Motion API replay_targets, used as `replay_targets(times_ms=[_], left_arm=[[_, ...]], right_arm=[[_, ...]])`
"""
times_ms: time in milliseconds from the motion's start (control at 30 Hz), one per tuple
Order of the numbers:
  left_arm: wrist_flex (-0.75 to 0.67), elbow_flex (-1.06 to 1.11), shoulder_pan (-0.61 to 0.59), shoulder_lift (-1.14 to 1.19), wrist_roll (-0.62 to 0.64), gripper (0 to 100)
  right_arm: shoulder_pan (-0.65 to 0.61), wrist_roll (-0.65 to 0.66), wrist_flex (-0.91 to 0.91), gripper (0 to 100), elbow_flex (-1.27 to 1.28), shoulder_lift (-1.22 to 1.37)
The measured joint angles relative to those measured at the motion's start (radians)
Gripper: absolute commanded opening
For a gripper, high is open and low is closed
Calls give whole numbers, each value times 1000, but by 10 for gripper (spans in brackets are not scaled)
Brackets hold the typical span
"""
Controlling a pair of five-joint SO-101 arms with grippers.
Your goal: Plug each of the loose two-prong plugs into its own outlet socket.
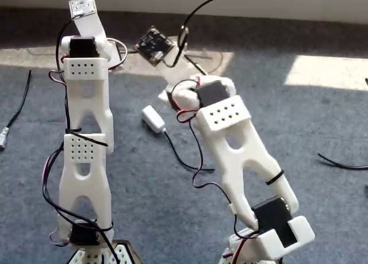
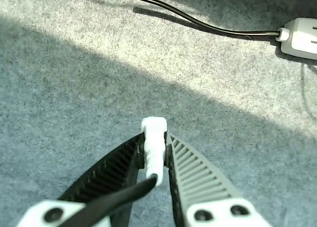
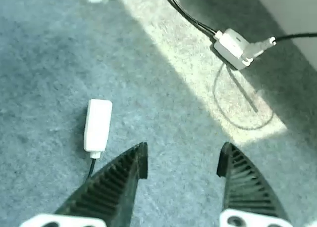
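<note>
Plug held, socket ahead.
Left gripper clamps a plug; you must line its prongs with the socket. Right gripper gapes wide, empty.

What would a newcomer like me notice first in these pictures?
The left gripper is clamped on a small white plug with a black cord, above grey carpet. The right gripper hangs open near a white outlet socket lying on the carpet. Farther off, in sunlight, another socket seems to have a plug in it.
</note>
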Motion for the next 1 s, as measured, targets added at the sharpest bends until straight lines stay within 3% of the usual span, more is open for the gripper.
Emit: replay_targets(times_ms=[133, 233, 500, 667, 1000], left_arm=[[0, 0, 2, 0, 0, 5], [0, 0, 2, 0, 0, 5], [0, 0, 2, 0, 0, 5], [0, 0, -11, 0, 0, 5], [0, 0, -11, 0, 0, 5]], right_arm=[[32, 0, 41, 235, 51, 0], [-12, 0, 37, 235, 124, 14], [-216, 0, -269, 235, 341, 46], [-215, 0, -404, 235, 359, 175], [-130, 0, -430, 235, 216, 420]])
